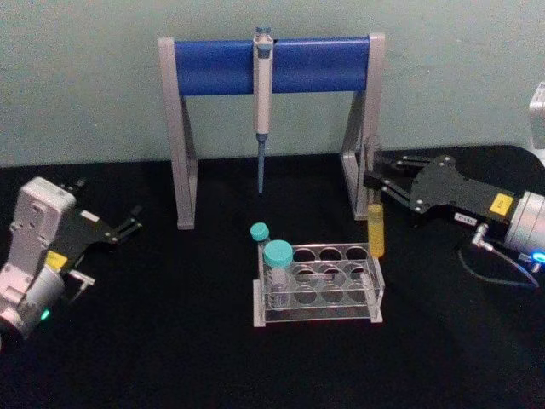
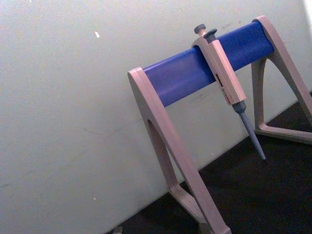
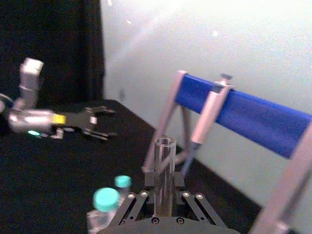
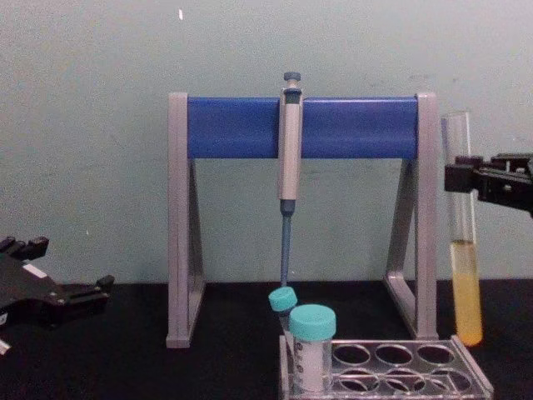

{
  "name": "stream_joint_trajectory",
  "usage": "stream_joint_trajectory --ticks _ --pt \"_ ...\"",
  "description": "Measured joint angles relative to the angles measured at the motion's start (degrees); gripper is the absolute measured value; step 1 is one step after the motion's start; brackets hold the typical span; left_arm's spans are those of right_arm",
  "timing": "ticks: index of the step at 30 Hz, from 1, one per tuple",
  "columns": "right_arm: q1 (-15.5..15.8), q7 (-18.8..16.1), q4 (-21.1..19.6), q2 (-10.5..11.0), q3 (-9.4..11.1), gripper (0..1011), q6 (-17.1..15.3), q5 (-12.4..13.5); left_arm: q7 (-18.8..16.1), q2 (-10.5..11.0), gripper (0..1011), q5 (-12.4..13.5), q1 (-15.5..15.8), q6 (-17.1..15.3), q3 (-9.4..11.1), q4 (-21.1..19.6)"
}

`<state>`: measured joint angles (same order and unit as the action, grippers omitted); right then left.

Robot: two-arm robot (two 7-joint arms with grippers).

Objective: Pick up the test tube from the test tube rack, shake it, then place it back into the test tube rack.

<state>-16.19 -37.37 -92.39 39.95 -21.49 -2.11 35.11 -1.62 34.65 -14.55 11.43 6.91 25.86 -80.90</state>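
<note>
The test tube (image 1: 375,232) hangs upright in the right hand (image 1: 375,183), which is clenched on the clear glass well above the yellow liquid that fills the tube's lower part. The open mouth stands above the fingers (image 3: 195,210). Seen from the chest, the tube's rounded bottom (image 4: 469,337) is out of the holes, at about the level of the test tube rack's (image 4: 466,372) top, beside its far right corner. Whether it sits over a hole I cannot tell. The tube is just to the right of the pipette stand's (image 1: 213,68) right leg, with only a narrow gap between them. The rack lies low at the middle of the black tabletop (image 1: 128,349). Two teal-capped tubes (image 1: 277,256) stand at its left end, and the other holes are open. A pipette (image 1: 262,94) hangs from the middle of the stand's blue bar, its tip above the tabletop behind the rack. Open tabletop lies to the left, right and front of the rack. The tabletop's far edge meets a pale wall right behind the stand. The left hand (image 1: 128,226) rests well apart at the left, its fingers released and spread, grasping nothing. Each hand carries a small yellow label, and the right arm a white one, but none of the writing can be read.
</note>
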Motion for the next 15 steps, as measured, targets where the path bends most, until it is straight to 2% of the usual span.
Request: stream_joint_trajectory --ticks 1,2,4,5,9,12,15 --pt "0.03 1.48 -0.17 0.07 -0.02 229 0.56 -1.38 0.0 0.0 1001 0.0 0.0 0.0 0.0 0.0" --pt "0.03 1.48 -0.17 0.07 -0.02 229 0.56 -1.38 0.0 0.0 1001 0.0 0.0 0.0 0.0 0.0" --pt "0.03 3.51 -0.32 -0.13 -0.01 228 1.22 -3.24 0.0 0.0 1001 0.0 0.0 0.0 0.0 0.0" --pt "0.0 5.12 -0.45 -0.49 -0.01 228 1.59 -4.96 0.0 0.0 1002 0.0 0.0 0.0 0.0 0.0" --pt "-0.22 8.24 -0.48 -1.82 -0.01 228 2.25 -8.26 0.0 0.0 1001 0.0 0.0 0.0 0.0 0.0" --pt "-0.51 9.74 -0.15 -3.42 0.02 228 2.78 -9.6 0.0 0.0 1001 0.0 0.0 0.0 0.0 0.0" --pt "-0.71 10.3 0.31 -5.08 0.32 228 3.34 -9.76 0.0 0.0 1001 0.0 0.0 0.0 0.0 0.0"
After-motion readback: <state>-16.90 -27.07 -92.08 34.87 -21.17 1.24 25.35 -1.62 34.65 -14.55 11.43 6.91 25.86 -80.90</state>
